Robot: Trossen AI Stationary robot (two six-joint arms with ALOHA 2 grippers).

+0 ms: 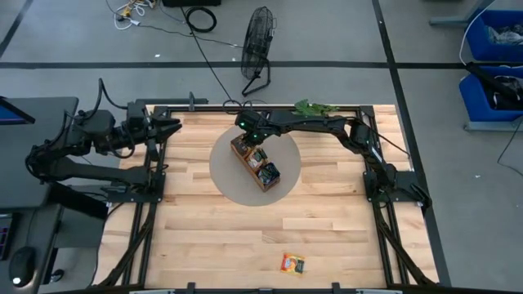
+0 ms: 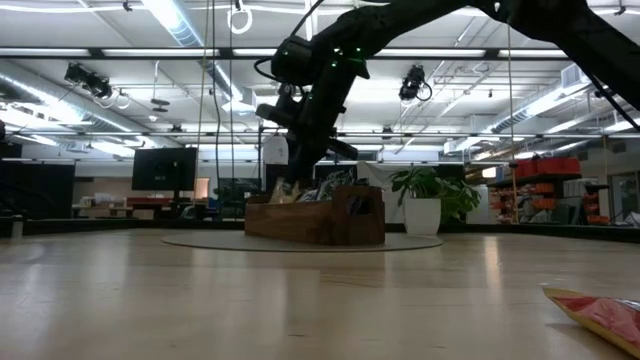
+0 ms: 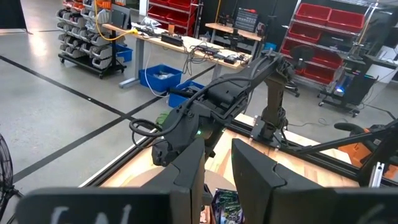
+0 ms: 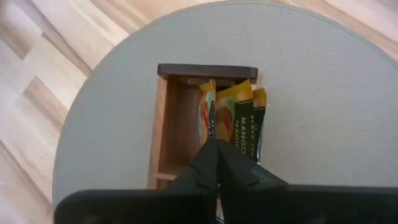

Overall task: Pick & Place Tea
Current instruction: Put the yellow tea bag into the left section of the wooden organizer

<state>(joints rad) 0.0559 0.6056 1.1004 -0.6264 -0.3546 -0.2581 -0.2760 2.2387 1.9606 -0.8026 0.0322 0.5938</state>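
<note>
In the centre of the high view, the right gripper point(image 4: 216, 155) stood over the brown wooden three-compartment tray point(image 1: 243, 154), its fingers closed together among the orange-yellow flat tea sachets point(image 4: 239, 115) standing in the end compartment. One more sachet point(image 1: 292, 263) lay at the lower middle. These seemed light, thin and slippery; the top edge is best to pinch. The left gripper point(image 1: 167, 129) waited at the upper left, partly open.

Even bright overhead light; low view backlit, foreground sachet point(image 2: 600, 312) blurred.

The right gripper point(image 1: 252, 140) is held over the wooden tray point(image 1: 255, 162) on a grey round mat point(image 1: 225, 175) at upper centre; an orange-yellow tea sachet point(image 1: 292, 263) is seen on the table point(image 1: 204, 237), lower centre.
</note>
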